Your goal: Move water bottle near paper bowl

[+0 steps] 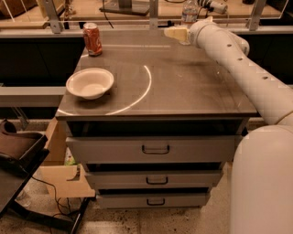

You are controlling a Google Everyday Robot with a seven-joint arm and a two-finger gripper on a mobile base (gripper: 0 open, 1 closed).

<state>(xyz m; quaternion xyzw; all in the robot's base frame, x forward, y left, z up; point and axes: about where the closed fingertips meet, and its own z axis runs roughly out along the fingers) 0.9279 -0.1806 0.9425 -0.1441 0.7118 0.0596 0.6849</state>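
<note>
Grey metal cabinet top (183, 87) over three drawers (155, 149), speckled floor (137, 221) below, and we count one paper bowl (90, 82) front-left, one soda can (92, 39) back-left, one water bottle (188, 13) at the back edge (just beside the gripper (176, 32), whose grip we cannot tell).

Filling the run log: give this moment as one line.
tool: back right of tabletop, beside bottle | bottle: back edge, not yet near bowl | bowl: front left | can: back left
</note>
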